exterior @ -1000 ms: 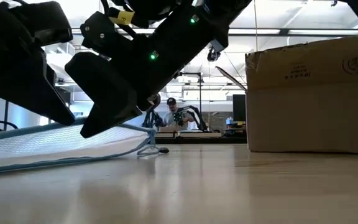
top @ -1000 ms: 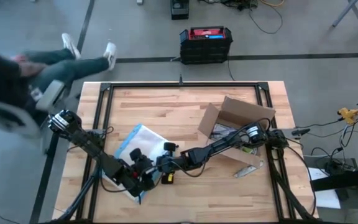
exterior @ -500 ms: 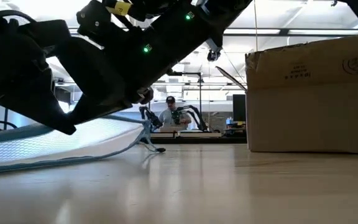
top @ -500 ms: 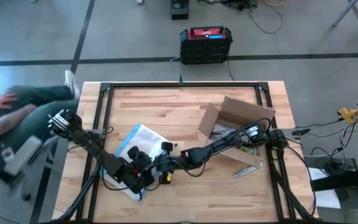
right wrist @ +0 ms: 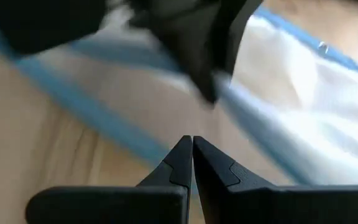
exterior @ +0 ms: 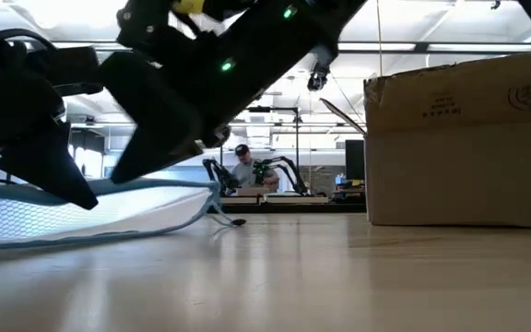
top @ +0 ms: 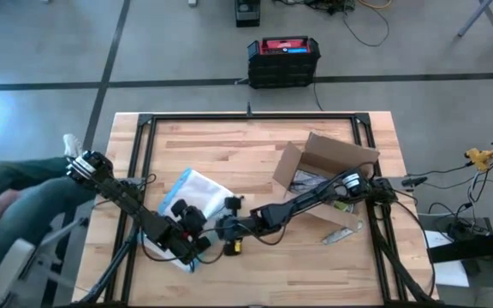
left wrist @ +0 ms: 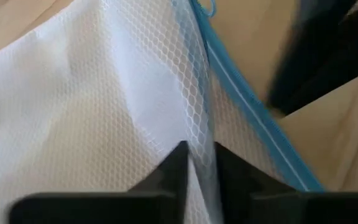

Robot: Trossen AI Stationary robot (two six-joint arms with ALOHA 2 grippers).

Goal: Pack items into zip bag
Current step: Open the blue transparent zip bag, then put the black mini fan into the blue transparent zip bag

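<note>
**Left hand pinches the bag edge, right hand waits shut beside it**

Left hand (left wrist: 197,165) is clamped on the zip bag (top: 197,195), fingers nipping a fold of the mesh-patterned plastic right by the blue strip (left wrist: 253,118). Prob. the point: grip one lip so the mouth can be pulled open w/ the other side free. Bag lies on the desk (top: 255,145) toward the front-left corner, partly under both arms; low view shows its near edge lifted off the wood.

Right hand (right wrist: 190,163) is clenched, tips together, nothing between them, hovering just beside the bag's blue edge, near the left hand. Looks set to head over to the box, my guess.

Box (top: 328,167) sits open toward the right edge, well apart from the bag. Items: can't pick them out. Nothing packed yet, as far as I can tell.
</note>
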